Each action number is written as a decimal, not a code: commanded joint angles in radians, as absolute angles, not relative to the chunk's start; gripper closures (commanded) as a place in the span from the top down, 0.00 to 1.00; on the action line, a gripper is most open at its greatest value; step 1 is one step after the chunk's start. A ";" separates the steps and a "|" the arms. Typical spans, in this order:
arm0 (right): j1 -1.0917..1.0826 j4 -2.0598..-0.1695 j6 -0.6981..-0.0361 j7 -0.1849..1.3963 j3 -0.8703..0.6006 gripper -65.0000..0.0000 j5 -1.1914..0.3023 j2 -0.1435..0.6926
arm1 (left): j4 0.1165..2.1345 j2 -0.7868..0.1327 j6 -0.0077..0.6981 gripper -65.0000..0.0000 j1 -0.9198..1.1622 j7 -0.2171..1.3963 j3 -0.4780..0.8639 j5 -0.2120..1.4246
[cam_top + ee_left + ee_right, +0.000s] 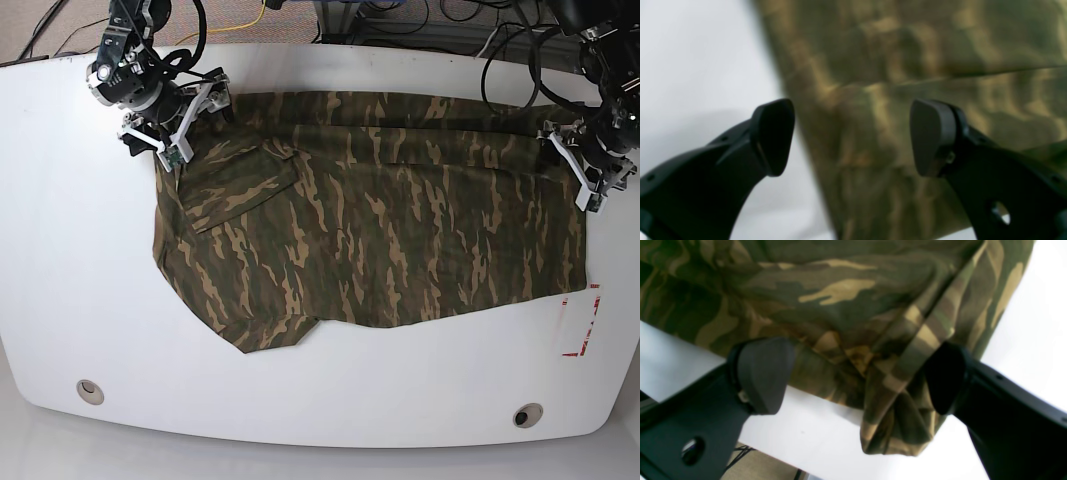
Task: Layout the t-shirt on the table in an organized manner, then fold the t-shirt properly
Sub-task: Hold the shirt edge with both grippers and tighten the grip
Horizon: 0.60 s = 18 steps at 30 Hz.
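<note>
The camouflage t-shirt [370, 210] lay spread across the middle of the white worktop [60, 250], mostly flat but not square: its lower left portion bulged toward 7 o'clock, a sleeve flap was doubled over near 10 o'clock, and the far edge ran roughly straight from 10 to 2 o'clock. The red tape outline [580, 322] showed only at 4 o'clock, just off the cloth's corner.

The right hand [853, 376] hung with its fingers parted over a bunched, twisted corner of fabric at the 10 o'clock end, gripping nothing. The left hand [851, 136] was likewise open, straddling the shirt's straight edge at 3 o'clock, one finger over bare worktop and the other over cloth; that view was blurred, so contact could not be judged.

The step in hand looked like laying out, not yet folding. To do it well, each hand should probably close on a single layer right at the hem, not on the wad, then draw outward in opposite directions, toward 9 and 3 o'clock, low to the surface, so the twist unrolls and the doubled sleeve opens. Pulling unevenly would likely skew the whole shirt further.
</note>
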State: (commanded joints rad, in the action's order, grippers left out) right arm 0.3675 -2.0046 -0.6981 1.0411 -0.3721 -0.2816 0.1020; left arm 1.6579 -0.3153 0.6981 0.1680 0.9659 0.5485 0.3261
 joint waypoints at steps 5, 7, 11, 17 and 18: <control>0.367 -2.005 -0.698 1.041 -0.372 0.95 -0.282 0.102 | 1.656 -0.315 0.698 0.58 0.168 0.969 0.529 0.325; 0.367 -2.005 -0.698 1.041 -0.372 0.95 -0.282 0.102 | 1.656 -0.315 0.698 0.55 0.168 0.970 0.529 0.323; 0.367 -2.005 -0.698 1.041 -0.374 0.95 -0.282 0.102 | 1.655 -0.318 0.698 0.57 0.186 0.970 0.532 0.323; 0.367 -2.005 -0.698 1.041 -0.374 0.95 -0.282 0.104 | 1.656 -0.320 0.698 0.58 0.209 0.970 0.535 0.323; 0.367 -2.005 -0.698 1.041 -0.374 0.95 -0.282 0.104 | 1.659 -0.321 0.698 0.58 0.219 0.969 0.535 0.325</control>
